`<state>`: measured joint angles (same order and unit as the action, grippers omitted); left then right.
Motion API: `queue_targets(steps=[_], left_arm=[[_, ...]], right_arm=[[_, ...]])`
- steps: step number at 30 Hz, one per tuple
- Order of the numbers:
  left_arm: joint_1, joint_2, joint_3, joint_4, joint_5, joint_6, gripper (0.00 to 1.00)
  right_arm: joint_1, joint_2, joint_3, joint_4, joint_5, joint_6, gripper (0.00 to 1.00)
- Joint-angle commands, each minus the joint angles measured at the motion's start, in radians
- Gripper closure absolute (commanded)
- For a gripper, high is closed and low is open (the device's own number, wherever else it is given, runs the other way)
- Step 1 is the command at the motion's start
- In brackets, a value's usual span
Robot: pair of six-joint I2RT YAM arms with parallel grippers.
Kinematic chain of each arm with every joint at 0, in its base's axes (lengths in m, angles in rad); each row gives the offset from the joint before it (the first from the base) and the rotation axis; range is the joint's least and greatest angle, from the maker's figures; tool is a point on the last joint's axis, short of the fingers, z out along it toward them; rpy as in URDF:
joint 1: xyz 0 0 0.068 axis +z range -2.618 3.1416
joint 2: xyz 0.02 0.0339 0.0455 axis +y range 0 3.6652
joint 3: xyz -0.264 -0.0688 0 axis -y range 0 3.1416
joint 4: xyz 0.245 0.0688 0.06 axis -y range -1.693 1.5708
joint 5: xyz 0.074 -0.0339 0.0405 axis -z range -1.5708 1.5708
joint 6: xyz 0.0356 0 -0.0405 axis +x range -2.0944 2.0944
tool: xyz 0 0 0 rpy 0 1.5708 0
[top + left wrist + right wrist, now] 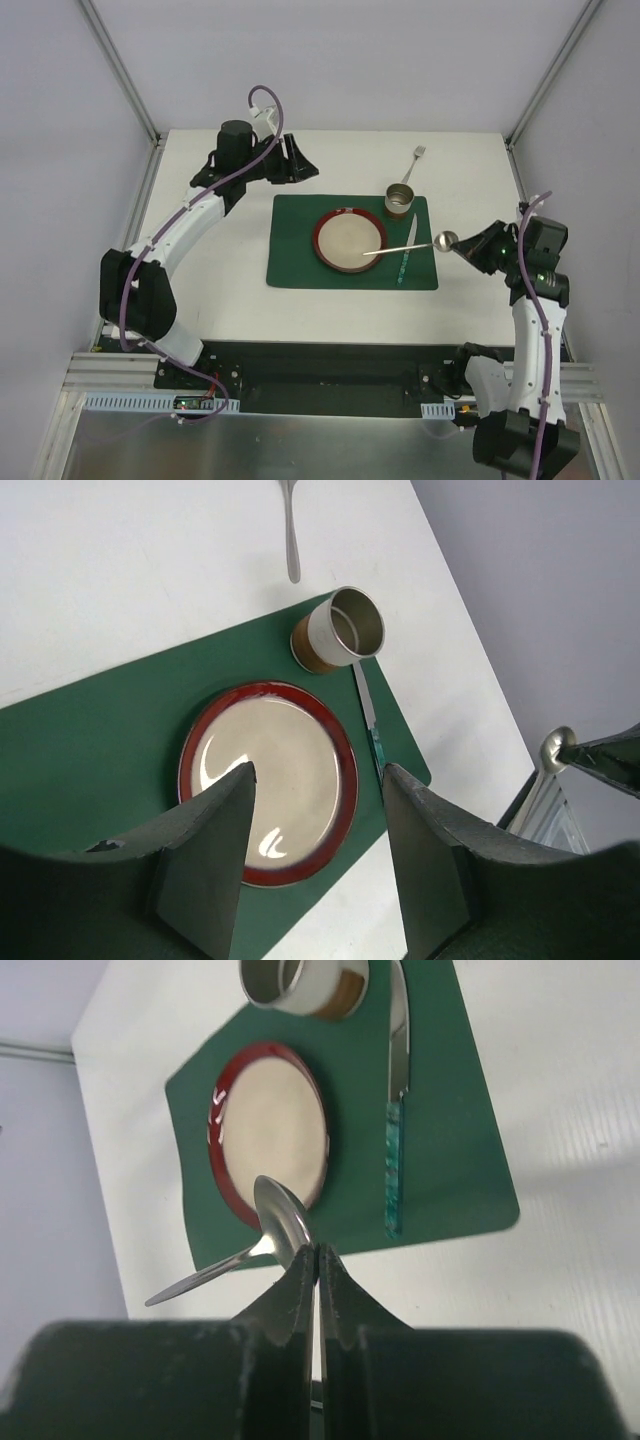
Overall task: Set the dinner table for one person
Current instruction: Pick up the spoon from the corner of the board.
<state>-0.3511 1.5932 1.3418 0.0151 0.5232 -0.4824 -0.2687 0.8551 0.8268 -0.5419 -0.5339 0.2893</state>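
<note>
Spoon (278, 1218) in the right tool (316, 1252)

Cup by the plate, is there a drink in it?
Empty. The left wrist view looks into the upright metal cup and shows only bare shiny metal inside.

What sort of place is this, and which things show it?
Probably a robotics lab test cell, not a dining room: a plain white matte tabletop edged by bare metal frame rails, blank pale walls, and a right gripper holding a silver metal spoon.
</note>
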Motion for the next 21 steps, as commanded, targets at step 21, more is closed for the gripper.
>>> queue_targets(steps=[21], left_arm=[[-0.436, -0.066, -0.130, -0.305, 0.124, 0.238, 0.46]], right_arm=[[0.051, -0.283, -0.232, -0.293, 0.026, -0.165, 0.99]])
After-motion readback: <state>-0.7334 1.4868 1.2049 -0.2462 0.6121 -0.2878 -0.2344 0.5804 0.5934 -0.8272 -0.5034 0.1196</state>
